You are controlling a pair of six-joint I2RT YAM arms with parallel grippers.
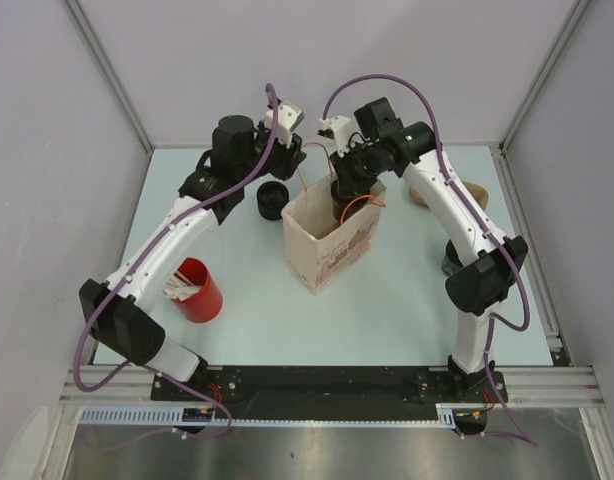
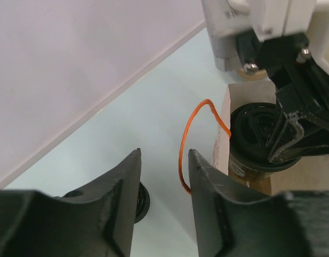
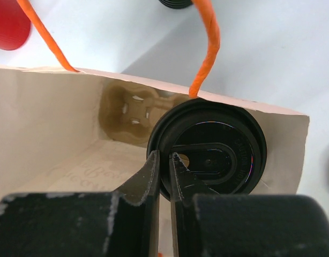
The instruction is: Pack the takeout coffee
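The brown paper bag (image 1: 322,245) stands open mid-table with orange handles. My right gripper (image 3: 164,160) reaches into its mouth, shut on the rim of the coffee cup's black lid (image 3: 212,155). The cup (image 2: 253,134) hangs inside the bag against its far wall. A pulp cup carrier (image 3: 129,110) lies on the bag's bottom. My left gripper (image 2: 163,160) is just left of the bag, jaws apart. One orange handle loop (image 2: 181,150) rises in the gap close to the right finger (image 2: 199,166), not pinched.
A black round lid or cup (image 1: 272,198) sits on the table left of the bag, under my left gripper. A red cup (image 1: 197,290) with stir sticks stands at the near left. A brown object (image 1: 474,190) lies behind the right arm.
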